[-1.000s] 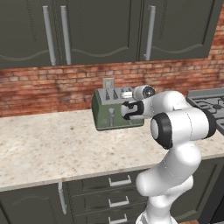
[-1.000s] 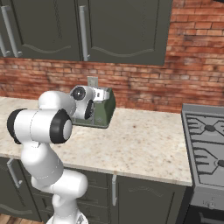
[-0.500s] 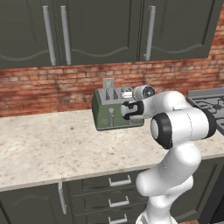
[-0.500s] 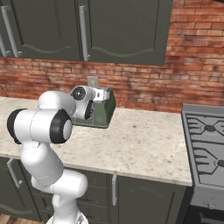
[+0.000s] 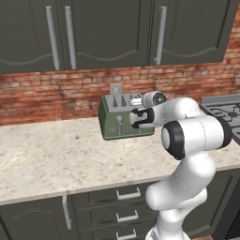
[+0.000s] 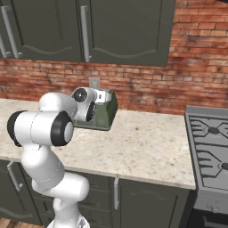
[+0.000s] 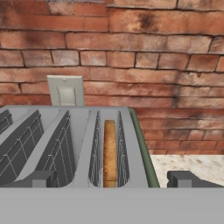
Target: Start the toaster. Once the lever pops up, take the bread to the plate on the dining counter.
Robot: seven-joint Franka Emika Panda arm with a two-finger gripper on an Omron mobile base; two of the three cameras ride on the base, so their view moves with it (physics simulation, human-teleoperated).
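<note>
The arm has not moved over the last second: both base views match the earlier ones, with the hand parked at the front upper edge of the toaster and nothing on the counter shifted. No progress, then, in that interval — the robot is holding position rather than acting.

The gripper stands spread wide, empty. In the hand view its two dark fingertips rise at either side of the steel top, straddling the right-hand end of the toaster; they pinch nothing. The bread sits down inside the rightmost slot, a thin golden-brown edge visible between the slot's wire guides, well below the rim. The other slots look empty.

On the toaster's green front, the left-hand lever is visible in the left base view; the right-hand one, the one that matters here, is hidden behind the hand, so I cannot tell whether it is up or down. A wall socket is set in the brick directly behind the appliance.

Judgement: the stillness, with bread seated low, fits either a pause before pressing the lever or a wait for it to pop — the pictures do not settle which. The bread has not yet been lifted, and the carry to the plate on the dining counter is still to come.
</note>
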